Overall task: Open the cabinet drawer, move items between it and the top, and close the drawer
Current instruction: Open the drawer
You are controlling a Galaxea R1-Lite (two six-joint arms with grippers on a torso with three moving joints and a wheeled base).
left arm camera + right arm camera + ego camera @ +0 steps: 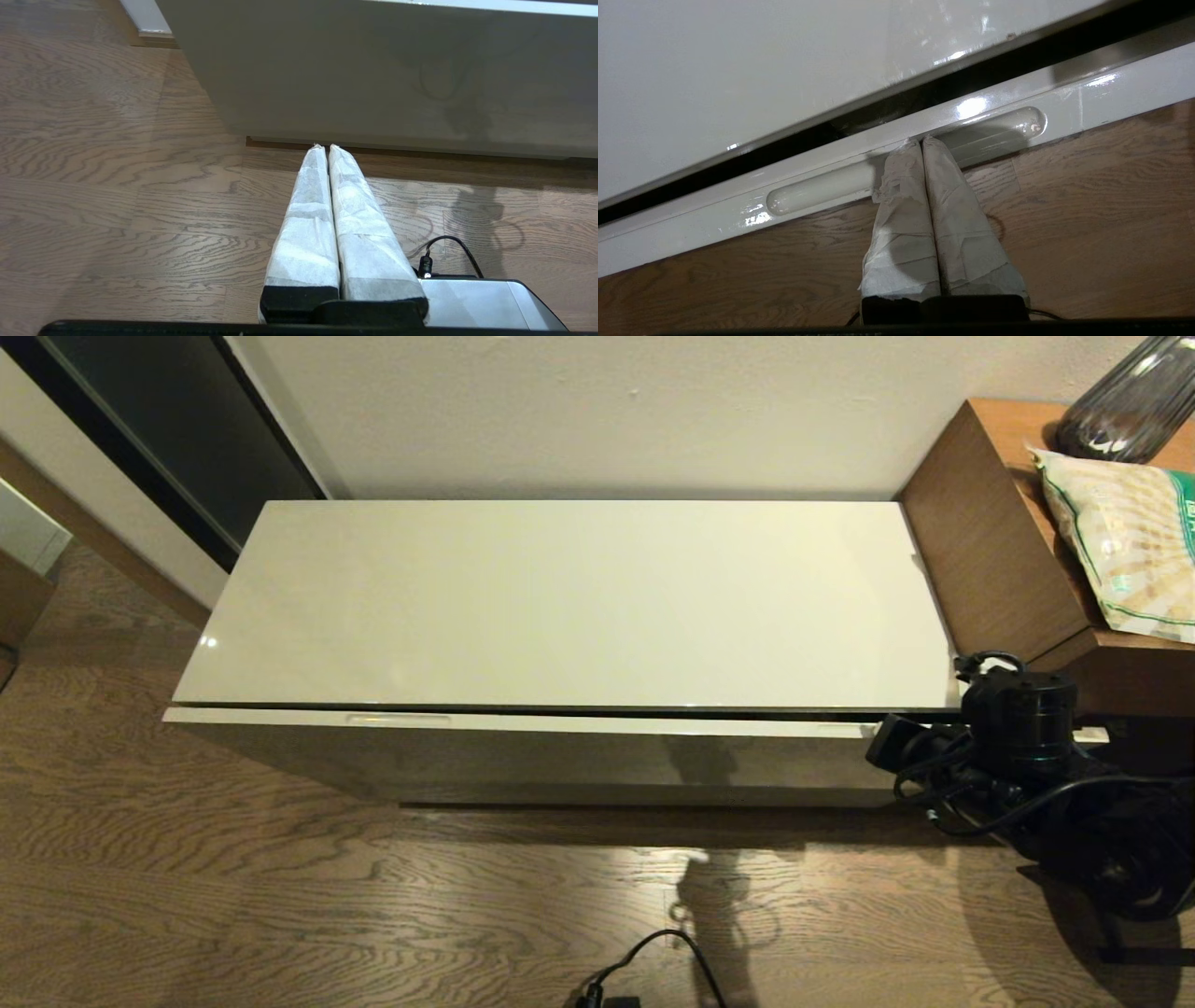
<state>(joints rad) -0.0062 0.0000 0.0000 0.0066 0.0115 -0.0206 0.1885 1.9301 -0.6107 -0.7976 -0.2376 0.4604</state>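
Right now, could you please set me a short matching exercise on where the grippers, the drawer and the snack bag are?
Things:
1. right gripper
2. left gripper
3. drawer
4. snack bag

Places or states:
A. on the brown wooden table
B. shut, low over the floor before the cabinet front
C. shut, tips at an oblong recess
D. pulled out a crack

Pairs: 1-C, 2-B, 3-D, 4-A

A snack bag (1125, 537) and dark vase (1134, 401) sit on the brown tabletop (990, 523).
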